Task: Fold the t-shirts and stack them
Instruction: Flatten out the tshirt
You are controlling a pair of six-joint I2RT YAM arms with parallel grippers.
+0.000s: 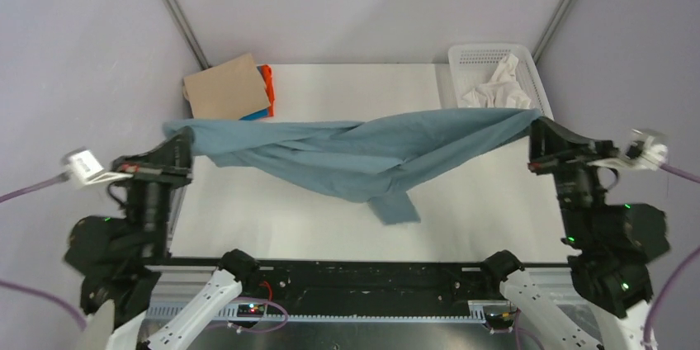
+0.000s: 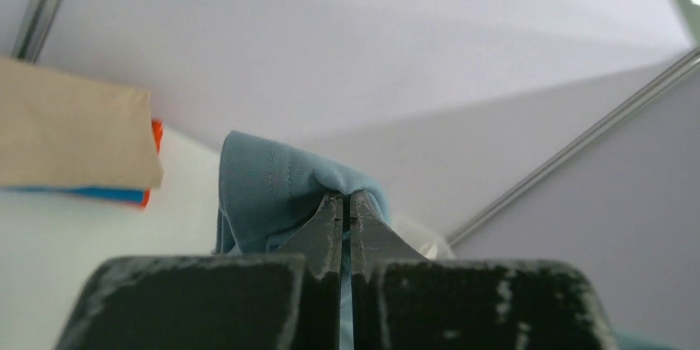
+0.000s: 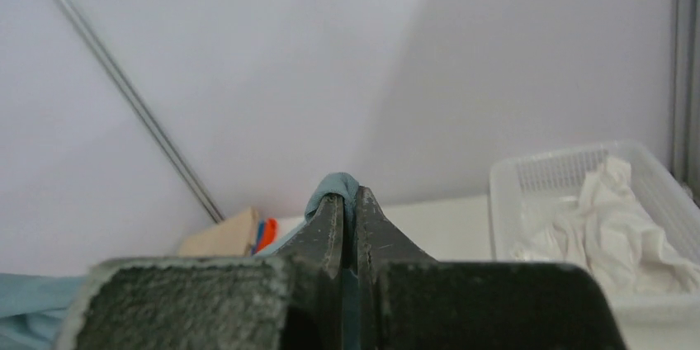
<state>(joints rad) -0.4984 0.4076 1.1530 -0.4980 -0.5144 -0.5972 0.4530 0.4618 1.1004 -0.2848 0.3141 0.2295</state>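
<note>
T-shirt point(image 1: 355, 156) slung between left tool point(image 1: 185, 142), right tool point(image 1: 535, 130), both clamped

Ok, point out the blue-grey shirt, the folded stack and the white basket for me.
blue-grey shirt point(image 1: 363, 156): top view, on its sagging middle.
folded stack point(image 1: 223, 86): top view, on its tan top layer.
white basket point(image 1: 475, 57): top view, on its bare mesh bottom.

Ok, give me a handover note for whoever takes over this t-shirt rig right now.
Left tool: shut on one end of the large slate blue-grey cloth t-shirt.
Right tool: shut on the other end; shirt hangs twisted between them over the white table.
Done: folded tan cloth t-shirt tops the far-left stack, orange t-shirt and bright blue t-shirt beneath.
Left: spread, fold and stack the blue-grey one; crumpled white cloth lies in the white plastic mesh basket.
</note>
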